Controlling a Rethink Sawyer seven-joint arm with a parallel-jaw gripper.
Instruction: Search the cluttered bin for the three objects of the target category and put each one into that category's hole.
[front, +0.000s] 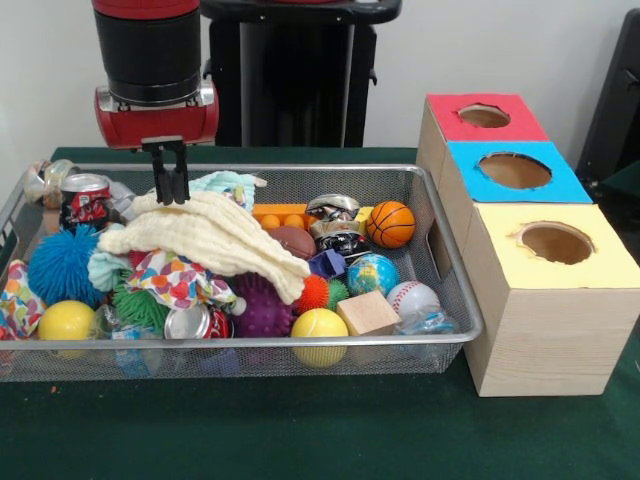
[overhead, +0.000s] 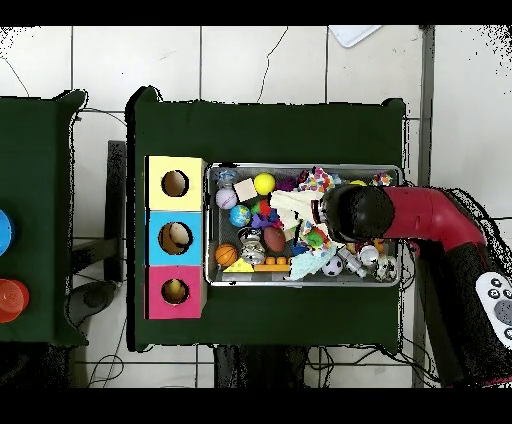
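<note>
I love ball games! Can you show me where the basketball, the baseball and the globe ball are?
basketball (front: 390, 224), front view, middle of its orange face.
baseball (front: 412, 297), front view, white top with red stitching.
globe ball (front: 372, 273), front view, blue middle.

The desk is showing dark green under a silver mesh bin. A pale yellow cloth is lying beside a polka-dotted cloth, a blue spiky ball, a brown football and a purple knobbly ball. The box tops are showing red, blue and yellow.
</note>
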